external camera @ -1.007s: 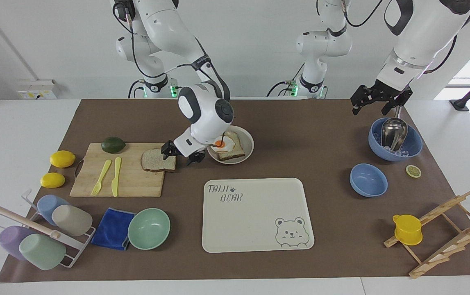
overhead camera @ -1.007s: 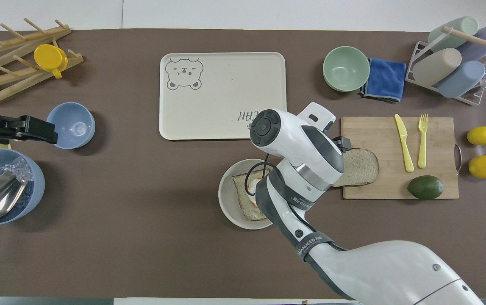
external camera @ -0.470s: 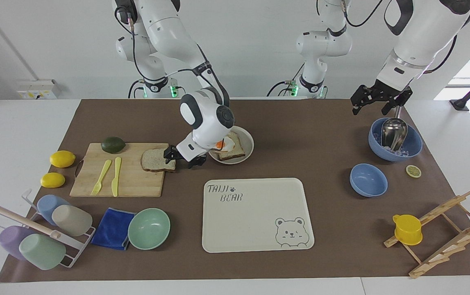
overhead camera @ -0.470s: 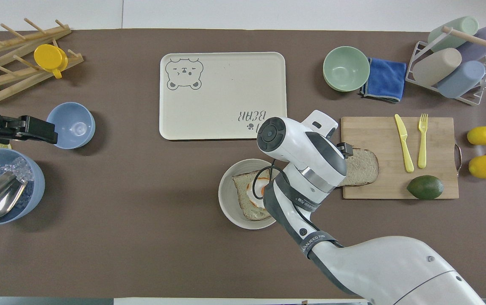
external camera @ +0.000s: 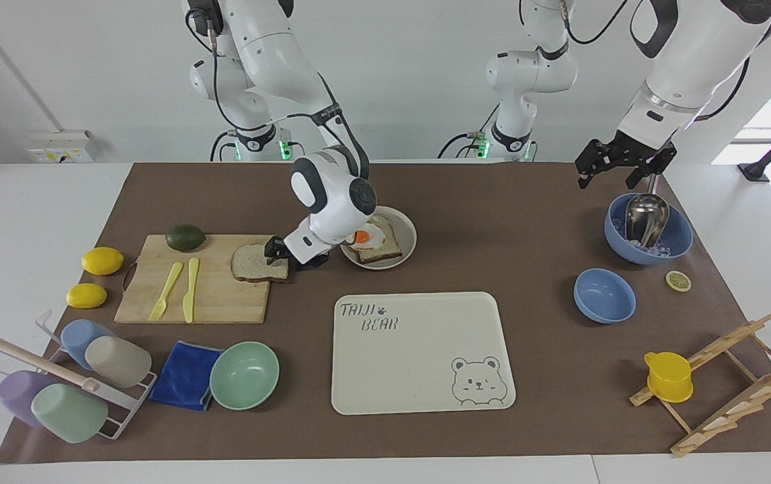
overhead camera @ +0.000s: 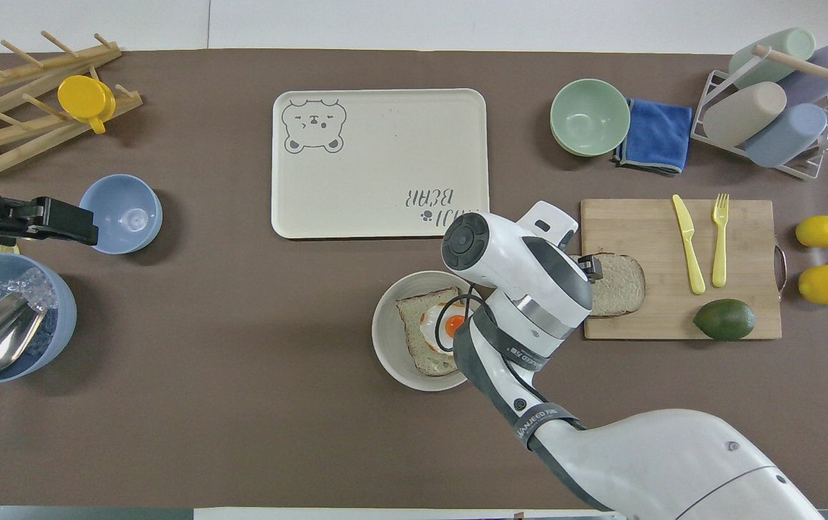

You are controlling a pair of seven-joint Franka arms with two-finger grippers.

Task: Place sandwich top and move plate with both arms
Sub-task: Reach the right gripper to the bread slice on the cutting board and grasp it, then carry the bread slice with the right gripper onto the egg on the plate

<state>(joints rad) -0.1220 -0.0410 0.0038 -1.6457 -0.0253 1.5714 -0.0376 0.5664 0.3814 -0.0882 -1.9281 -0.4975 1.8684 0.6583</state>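
The sandwich top (external camera: 254, 263) (overhead camera: 619, 285) lies flat on the wooden cutting board (external camera: 217, 299), at the board's corner nearest the plate. My right gripper (external camera: 289, 254) (overhead camera: 587, 266) is low at the slice's plate-side edge, and the wrist hides part of the slice from above. The plate (external camera: 407, 232) (overhead camera: 388, 347) sits beside the board and holds a bread slice with a fried egg (external camera: 370, 240). My left gripper (external camera: 610, 178) waits open over the table by the blue bowl with the metal scoop (external camera: 677, 235).
The cream bear tray (external camera: 419, 363) lies farther from the robots than the plate. A yellow knife and fork (external camera: 180, 289), an avocado (external camera: 185, 237), two lemons, a mint bowl (external camera: 244, 374), a blue cloth, a cup rack, a small blue bowl (external camera: 603, 294) and a wooden rack stand around.
My right gripper has dropped lower at the slice's edge. The left arm has not moved.
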